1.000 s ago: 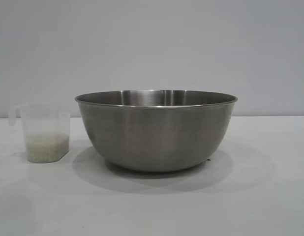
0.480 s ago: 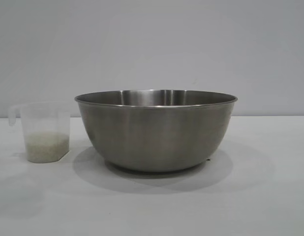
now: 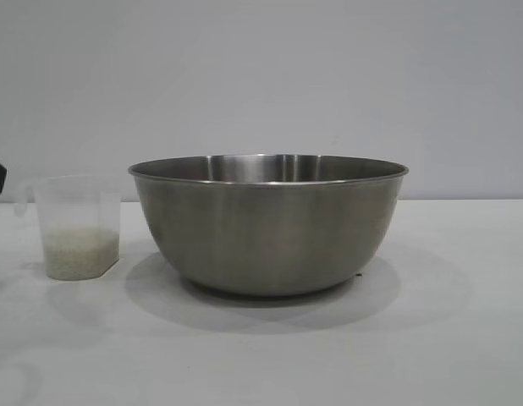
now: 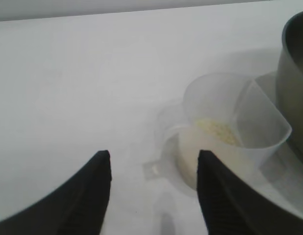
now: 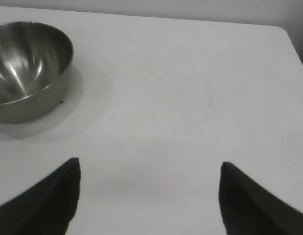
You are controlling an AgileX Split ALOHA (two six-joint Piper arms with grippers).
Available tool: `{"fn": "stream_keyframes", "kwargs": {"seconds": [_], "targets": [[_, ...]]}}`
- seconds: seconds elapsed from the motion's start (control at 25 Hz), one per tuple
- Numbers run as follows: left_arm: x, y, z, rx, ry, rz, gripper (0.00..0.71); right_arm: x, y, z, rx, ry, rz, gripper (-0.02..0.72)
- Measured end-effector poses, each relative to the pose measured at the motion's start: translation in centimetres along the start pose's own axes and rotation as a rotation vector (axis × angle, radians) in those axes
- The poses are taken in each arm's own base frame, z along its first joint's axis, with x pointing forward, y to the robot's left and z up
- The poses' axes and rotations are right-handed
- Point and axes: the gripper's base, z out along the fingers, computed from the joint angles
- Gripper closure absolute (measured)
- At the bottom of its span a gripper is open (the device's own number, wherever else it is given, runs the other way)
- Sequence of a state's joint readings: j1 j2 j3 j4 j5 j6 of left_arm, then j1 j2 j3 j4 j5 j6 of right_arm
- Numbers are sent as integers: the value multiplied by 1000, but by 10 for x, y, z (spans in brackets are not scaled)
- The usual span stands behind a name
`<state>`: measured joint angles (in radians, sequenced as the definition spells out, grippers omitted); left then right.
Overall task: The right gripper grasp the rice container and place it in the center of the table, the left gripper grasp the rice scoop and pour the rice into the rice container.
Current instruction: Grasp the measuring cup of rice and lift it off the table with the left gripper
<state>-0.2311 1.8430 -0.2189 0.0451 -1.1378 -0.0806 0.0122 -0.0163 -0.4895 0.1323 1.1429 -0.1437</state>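
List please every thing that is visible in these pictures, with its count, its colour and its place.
rice container: one, brushed steel, middle of the table, upright, looks empty in the right wrist view.
rice scoop: one, clear frosted plastic, upright on the table left of the rice container, apart from it.
rice: one pale off-white mass, in the bottom of the rice scoop.
table: one, white, under everything.
wall: one, plain grey, behind the table.
left gripper: one, black, open, low by the handle of the rice scoop, holding nothing.
right gripper: one, black, open wide, far from the rice container.
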Motion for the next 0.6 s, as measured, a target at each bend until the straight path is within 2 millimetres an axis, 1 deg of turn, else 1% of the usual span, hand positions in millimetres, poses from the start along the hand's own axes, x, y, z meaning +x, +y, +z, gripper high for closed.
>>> {"fn": "stream_keyframes", "kwargs": {"seconds": [0.6], "targets": [[3, 1, 16, -1, 10, 0, 490, 0, 0, 0, 0, 0, 0, 170]]}}
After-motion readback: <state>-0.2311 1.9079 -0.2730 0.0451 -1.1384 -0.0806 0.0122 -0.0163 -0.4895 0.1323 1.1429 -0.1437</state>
